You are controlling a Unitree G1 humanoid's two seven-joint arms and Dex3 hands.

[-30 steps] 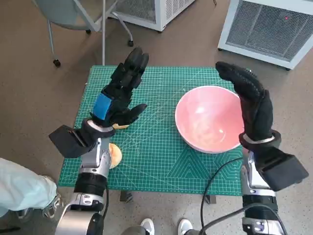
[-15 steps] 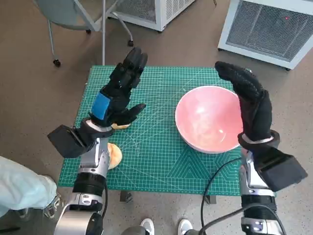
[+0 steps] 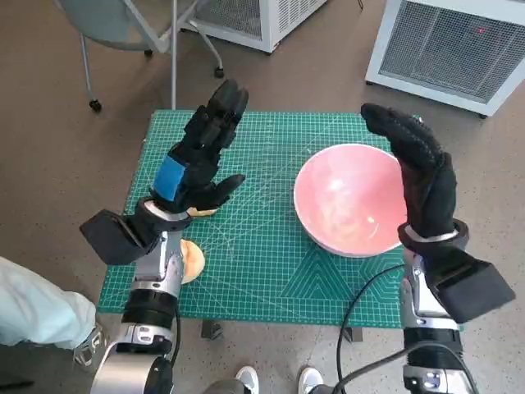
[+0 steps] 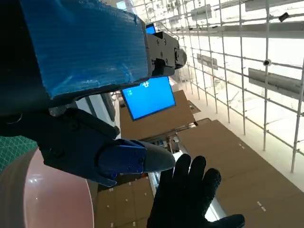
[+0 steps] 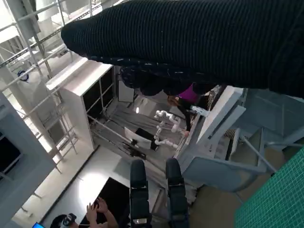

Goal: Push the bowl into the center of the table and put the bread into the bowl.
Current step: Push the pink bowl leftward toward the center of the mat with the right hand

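A pink bowl (image 3: 351, 197) stands on the right part of the green cutting mat (image 3: 254, 246); its rim (image 4: 42, 190) also shows in the left wrist view. My right hand (image 3: 418, 168) is raised at the bowl's right rim with fingers spread, holding nothing; I cannot tell whether it touches the rim. My left hand (image 3: 201, 152) hovers over the mat's left half, fingers spread and empty. Two pieces of bread lie on the left: one (image 3: 203, 211) peeks out under the left hand, another (image 3: 192, 260) sits beside the left forearm near the front edge.
A chair with wheels (image 3: 131, 33) stands behind the table at the left. White grilled units (image 3: 459, 49) stand on the floor at the back right. A person's pale-clad leg (image 3: 33, 308) is at the left front. Cables (image 3: 361, 312) hang at the front.
Both hands and the bowl stay almost still. The person's leg at the lower left has shifted slightly.
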